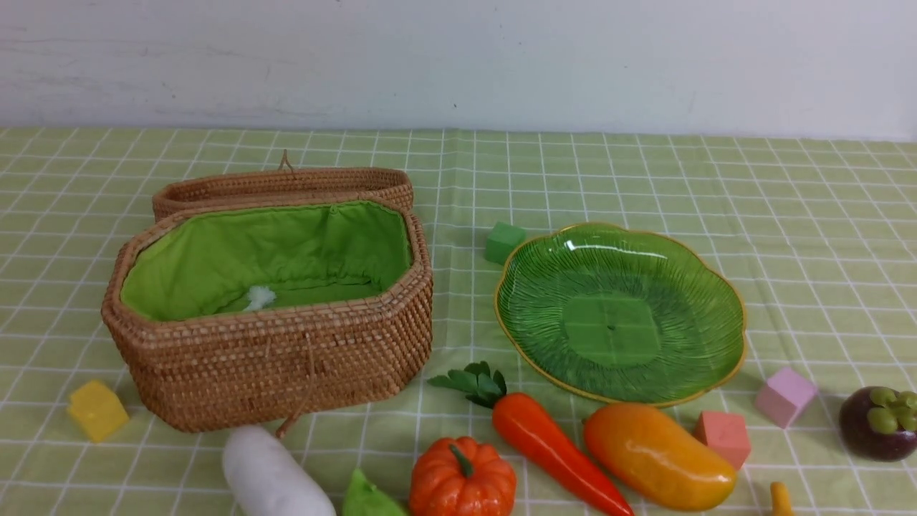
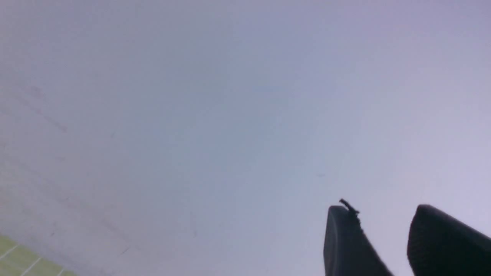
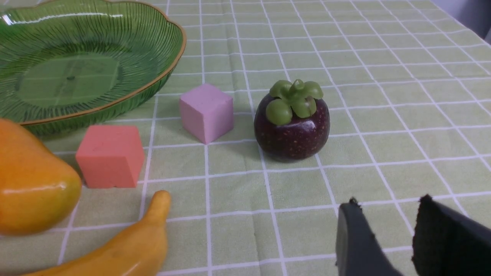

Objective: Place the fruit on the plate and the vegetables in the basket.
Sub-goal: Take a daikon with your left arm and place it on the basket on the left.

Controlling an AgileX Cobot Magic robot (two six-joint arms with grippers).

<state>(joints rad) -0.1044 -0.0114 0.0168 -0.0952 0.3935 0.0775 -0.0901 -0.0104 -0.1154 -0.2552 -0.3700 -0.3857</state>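
Observation:
The open wicker basket [image 1: 272, 358] stands at the left and the green glass plate [image 1: 616, 315] at the right, both bare of food. Along the front edge lie the white radish [image 1: 269, 476], a green cucumber tip [image 1: 369, 498], the pumpkin [image 1: 462, 480], the carrot [image 1: 551, 448], the mango [image 1: 659, 455] and the banana tip [image 1: 781, 498]. The mangosteen [image 1: 880, 423] sits at the far right. My right gripper [image 3: 387, 202] hovers open and empty, short of the mangosteen [image 3: 292, 122]. My left gripper [image 2: 381, 209] is open, facing only wall. Neither gripper shows in the front view.
Small cubes lie about: yellow [image 1: 97, 410] left of the basket, green [image 1: 503, 241] behind the plate, lilac [image 1: 786, 396] and salmon [image 1: 723, 437] between mango and mangosteen. The basket lid [image 1: 283, 183] lies back behind it. A white tuft [image 1: 259, 297] rests inside the lining.

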